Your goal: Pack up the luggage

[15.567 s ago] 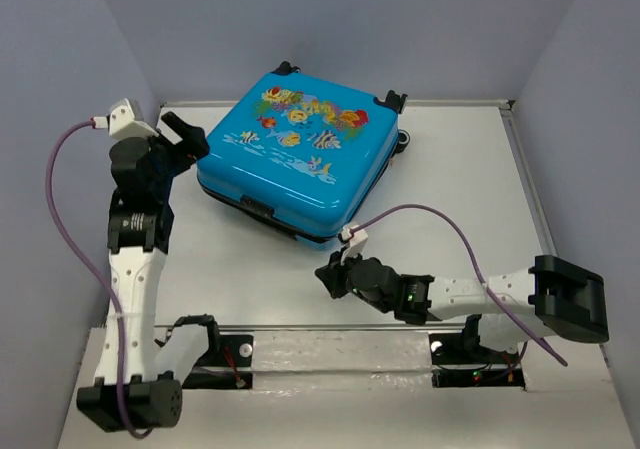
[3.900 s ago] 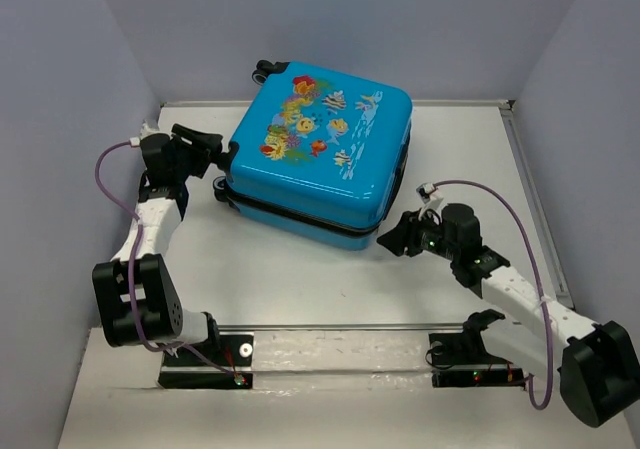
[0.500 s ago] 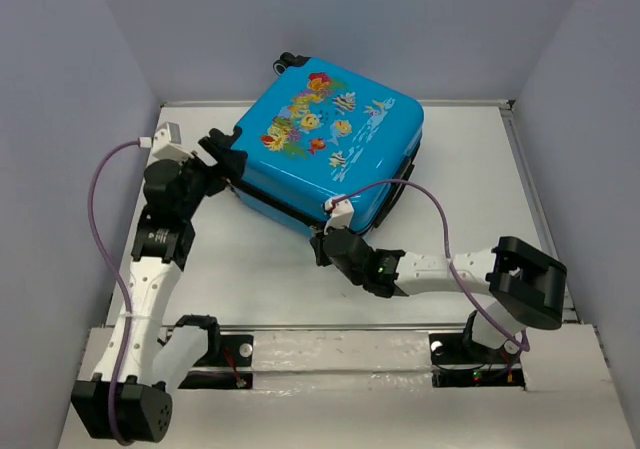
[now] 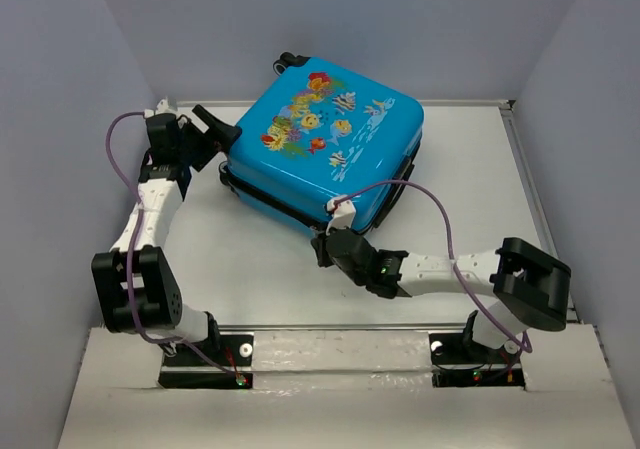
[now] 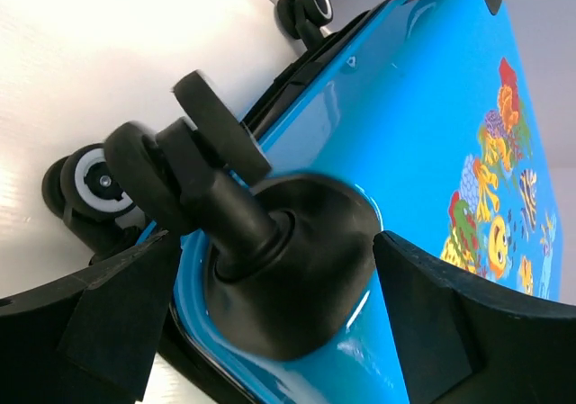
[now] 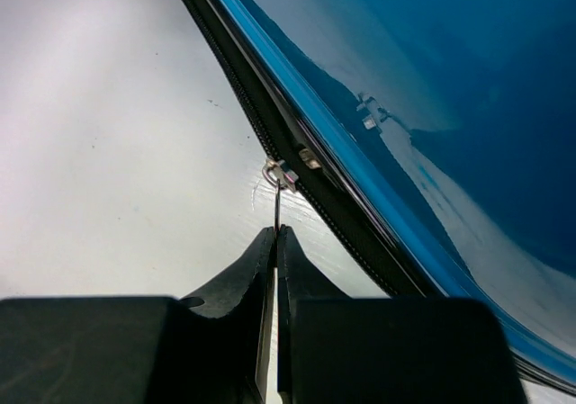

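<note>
1. Luggage [image 4: 330,144] lies flat on the table [image 4: 250,269] with its printed blue shell up. It sits at the far middle, turned with a corner toward the arms.
2. One wheel [image 4: 287,61] projects from the far corner.
3. The black zipper band [image 6: 243,89] runs along the side facing the right arm.
4. The left gripper [image 4: 205,134] is at the luggage's left corner, close to the left wall.
5. The left fingers [image 5: 117,323] are spread wide and hold nothing.
6. A black corner wheel [image 5: 193,152] on its stem stands between the left fingers. Neither pad presses on it.
7. The right gripper [image 4: 322,247] is at the luggage's near corner, low over the table.
8. The right fingers [image 6: 243,278] are clenched together, pinching the thin zipper pull [image 6: 275,208].
9. The pull runs straight up from the fingertips to the slider [image 6: 283,175] on the zipper band.
10. The right arm lies low across the table from its base at the near right.
</note>
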